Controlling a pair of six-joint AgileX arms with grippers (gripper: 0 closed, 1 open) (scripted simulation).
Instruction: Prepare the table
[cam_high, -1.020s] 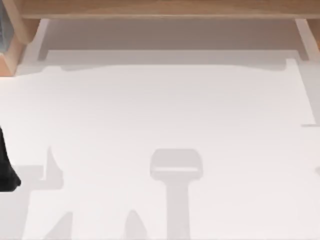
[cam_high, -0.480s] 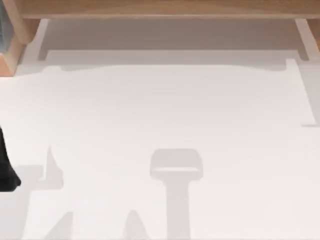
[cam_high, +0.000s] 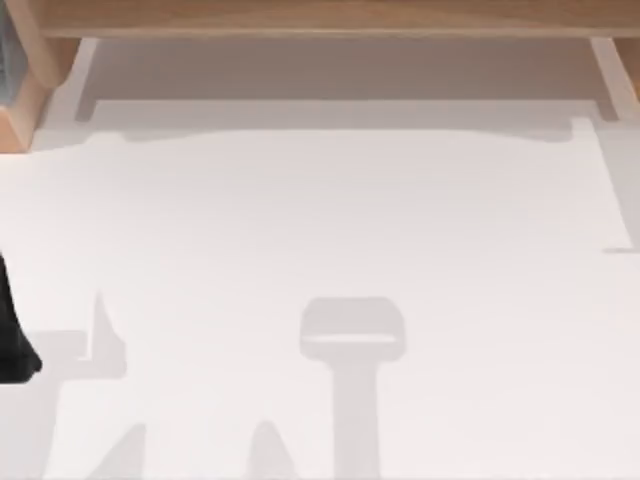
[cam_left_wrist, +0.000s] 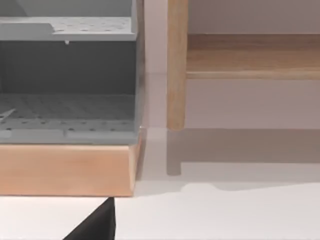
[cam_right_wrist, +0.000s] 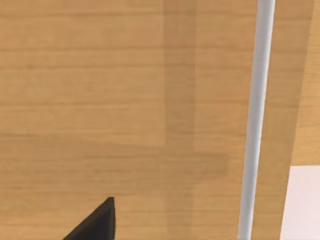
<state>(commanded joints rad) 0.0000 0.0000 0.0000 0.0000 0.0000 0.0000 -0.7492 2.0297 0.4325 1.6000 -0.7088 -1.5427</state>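
White counter with wooden frame, three views.
Top view: the large, plain white counter (cam_high: 340, 220) spans nearly the whole view below a light-brown wooden frame (cam_high: 320, 18); the left arm (cam_high: 12, 335) sits at the left edge. Left wrist view: grey perforated rack (cam_left_wrist: 67, 75) on a wooden base (cam_left_wrist: 67, 169), beside a wooden post (cam_left_wrist: 177, 65). Right wrist view: wood-grain surface (cam_right_wrist: 100, 100), pale grey rod (cam_right_wrist: 256, 120). Finger state: cannot tell.

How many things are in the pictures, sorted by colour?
White: 1, the table
Light brown wood: 1, the wooden frame
Grey: 1, the perforated rack
Black: 1, the left arm at the table's left edge
Total: 4
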